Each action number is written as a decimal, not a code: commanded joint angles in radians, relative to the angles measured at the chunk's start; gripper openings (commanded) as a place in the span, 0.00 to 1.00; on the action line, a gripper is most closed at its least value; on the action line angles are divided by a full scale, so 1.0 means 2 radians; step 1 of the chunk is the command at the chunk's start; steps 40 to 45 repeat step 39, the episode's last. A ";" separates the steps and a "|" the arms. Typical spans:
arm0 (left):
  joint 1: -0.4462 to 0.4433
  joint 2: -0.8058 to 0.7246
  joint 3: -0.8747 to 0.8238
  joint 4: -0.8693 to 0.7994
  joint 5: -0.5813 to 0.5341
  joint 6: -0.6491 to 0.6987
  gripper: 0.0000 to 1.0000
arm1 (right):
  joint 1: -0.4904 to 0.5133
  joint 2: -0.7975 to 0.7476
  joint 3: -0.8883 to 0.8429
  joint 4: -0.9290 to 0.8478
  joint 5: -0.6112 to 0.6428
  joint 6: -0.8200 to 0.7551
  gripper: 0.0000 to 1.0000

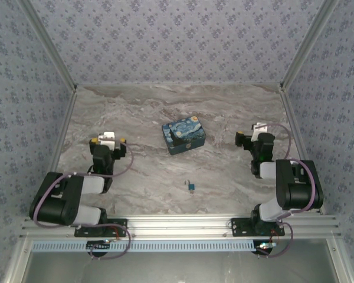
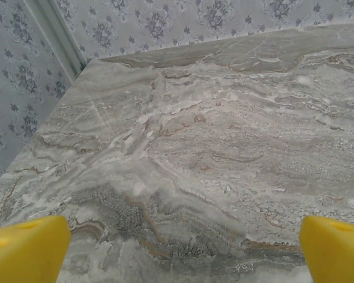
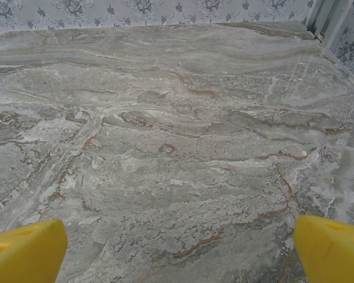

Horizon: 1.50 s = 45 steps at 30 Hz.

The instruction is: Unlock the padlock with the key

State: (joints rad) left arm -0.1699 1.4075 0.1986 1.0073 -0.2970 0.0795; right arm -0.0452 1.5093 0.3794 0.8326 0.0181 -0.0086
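Observation:
The padlock [image 1: 190, 186], tiny with a blue-teal body and a thin silvery shackle, lies on the marble table [image 1: 224, 112] near the front, between the two arms. I cannot make out the key at this size. My left gripper [image 1: 109, 139] is moving at the left, well away from the padlock. Its yellow fingers [image 2: 26, 247] stand wide apart over bare marble, so the left gripper [image 2: 186, 239] is open and holds nothing. My right gripper [image 1: 256, 132] rests at the right; in its wrist view the right gripper [image 3: 180, 244] is likewise open, with nothing between the yellow fingers [image 3: 330, 250].
A blue-and-yellow starry-night printed box [image 1: 183, 136] sits mid-table, behind the padlock. Patterned walls close in the table on the left, back and right. An aluminium rail [image 1: 177, 224] runs along the near edge at the arm bases.

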 commanded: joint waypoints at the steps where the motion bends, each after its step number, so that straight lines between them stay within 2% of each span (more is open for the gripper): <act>1: 0.021 0.050 -0.016 0.127 0.027 -0.001 0.99 | 0.001 0.005 0.001 -0.009 0.003 0.001 1.00; 3: 0.034 0.090 -0.008 0.163 0.027 -0.015 0.99 | 0.001 0.005 0.002 -0.009 0.003 0.001 1.00; 4: 0.036 0.085 -0.002 0.146 0.017 -0.021 0.99 | 0.000 0.005 0.002 -0.010 0.003 0.000 1.00; 6: 0.047 0.055 0.037 0.032 0.019 -0.038 1.00 | 0.000 0.005 0.003 -0.011 0.001 0.000 1.00; 8: 0.063 0.065 0.102 -0.075 0.020 -0.057 1.00 | 0.000 0.005 0.003 -0.011 0.002 0.001 1.00; 9: 0.091 0.059 0.100 -0.094 0.079 -0.071 1.00 | 0.000 0.006 0.003 -0.011 0.000 0.000 1.00; 10: 0.104 0.062 0.093 -0.071 0.103 -0.078 0.99 | -0.001 0.006 0.003 -0.011 0.000 0.001 1.00; 45: 0.088 0.062 0.102 -0.087 0.082 -0.064 1.00 | 0.008 0.006 0.006 -0.016 0.012 -0.007 1.00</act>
